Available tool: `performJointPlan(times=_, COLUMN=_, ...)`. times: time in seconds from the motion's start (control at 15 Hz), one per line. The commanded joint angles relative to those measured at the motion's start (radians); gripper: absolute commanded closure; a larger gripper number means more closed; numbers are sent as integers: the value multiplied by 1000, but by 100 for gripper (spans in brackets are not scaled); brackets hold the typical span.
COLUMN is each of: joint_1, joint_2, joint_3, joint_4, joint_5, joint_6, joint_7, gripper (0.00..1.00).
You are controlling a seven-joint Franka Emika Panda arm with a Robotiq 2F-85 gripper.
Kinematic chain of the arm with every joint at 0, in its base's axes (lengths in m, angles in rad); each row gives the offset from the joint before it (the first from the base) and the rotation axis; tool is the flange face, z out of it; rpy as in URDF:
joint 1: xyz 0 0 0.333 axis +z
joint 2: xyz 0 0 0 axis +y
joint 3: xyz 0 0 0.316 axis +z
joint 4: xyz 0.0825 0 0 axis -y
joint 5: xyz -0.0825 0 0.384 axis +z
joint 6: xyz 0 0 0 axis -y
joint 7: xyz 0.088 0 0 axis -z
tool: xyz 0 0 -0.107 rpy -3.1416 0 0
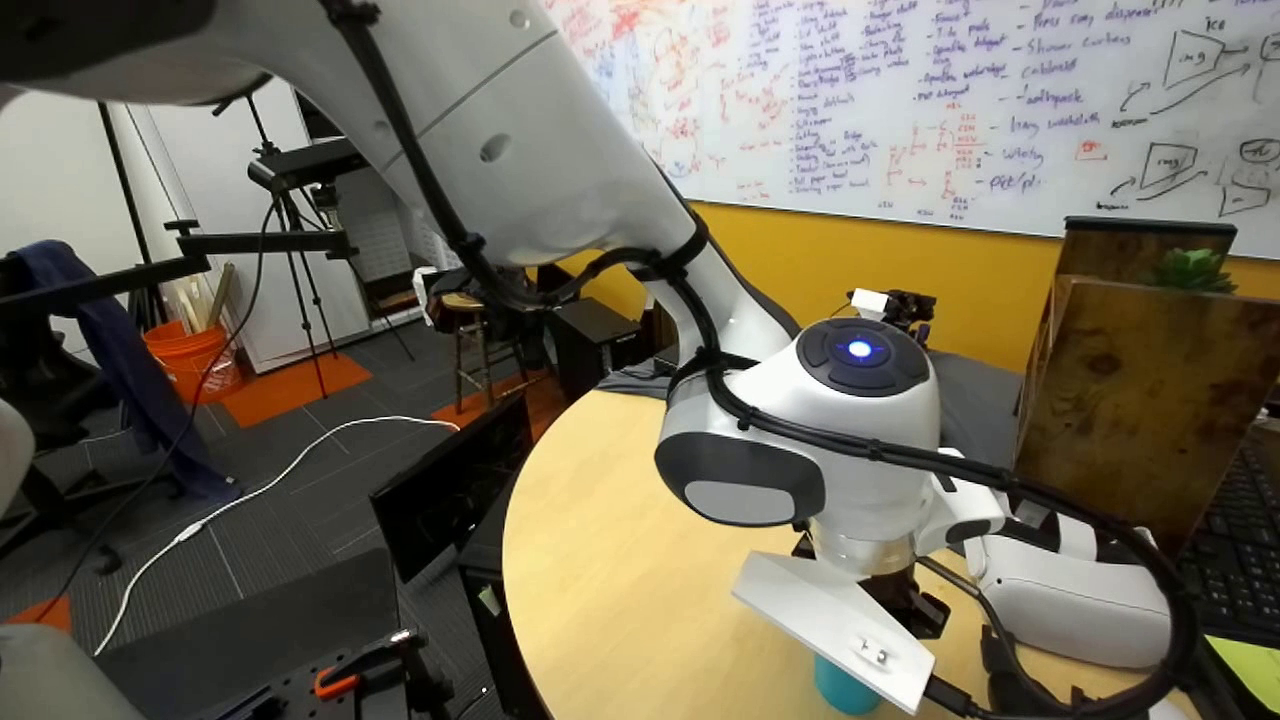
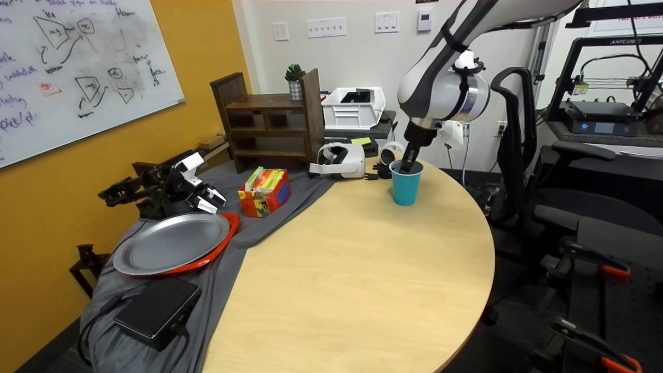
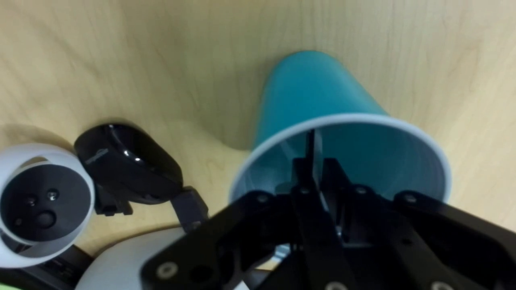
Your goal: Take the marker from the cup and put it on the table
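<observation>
Grasp of the marker [image 3: 310, 145] within the cup [image 2: 405, 187]: gripper [image 3: 317, 169] clenched on it, fingertips [image 3: 300, 171] close at either side, inside the mouth. In the wrist view, visible as a slim dark strip with a paler flank, extending from the grip into the cup; lower end hidden behind the rim.

Cup upright on the table [image 2: 362, 259], near the far rounded edge, toward the chair [image 2: 507, 191]; in an exterior view, largely masked by a white panel [image 1: 830, 620] at the wrist. Arm [image 2: 424, 88] slanting in across the same edge, gripper pointing downward.

Along the far edge, between cup and shelf [image 2: 269, 133]: white headset [image 2: 344, 160], with controller [image 3: 46, 201] and glossy black piece [image 3: 127, 163] just beside it, on the cup's side. On the shelf's upper board, a potted plant [image 2: 295, 90].

Along the edge toward the yellow wall [image 2: 207, 46]: gray cloth [image 2: 222, 277], bearing a red box [image 2: 265, 192] with colored contents, a black-and-white device [image 2: 168, 186], a silver tray [image 2: 171, 243] atop a red tray [image 2: 234, 228], and, nearest the viewer, a black case [image 2: 158, 311] with cables. Above, on the wall, whiteboard [image 1: 900, 110] with handwritten lists and diagrams, in both exterior views.
</observation>
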Motion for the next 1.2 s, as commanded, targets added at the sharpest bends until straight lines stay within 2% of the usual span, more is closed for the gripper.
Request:
performJointPlan(times=0.0, joint_1=-21, joint_2=16, joint_3=21, joint_4=21, joint_5=23, joint_6=25, joint_7=-27, gripper=100)
performJointPlan(times=0.07, joint_1=-21, joint_2=16, joint_3=21, joint_4=22, joint_5=22, joint_6=25, joint_7=-27, gripper=97)
performJointPlan(times=0.73, joint_1=-30, joint_2=-37, joint_3=39, joint_4=-33, joint_5=43, joint_6=72, joint_7=-50, gripper=97)
performJointPlan(times=1.13, joint_1=-85, joint_2=-82, joint_3=124, joint_4=-77, joint_5=117, joint_6=165, joint_7=-126, gripper=97)
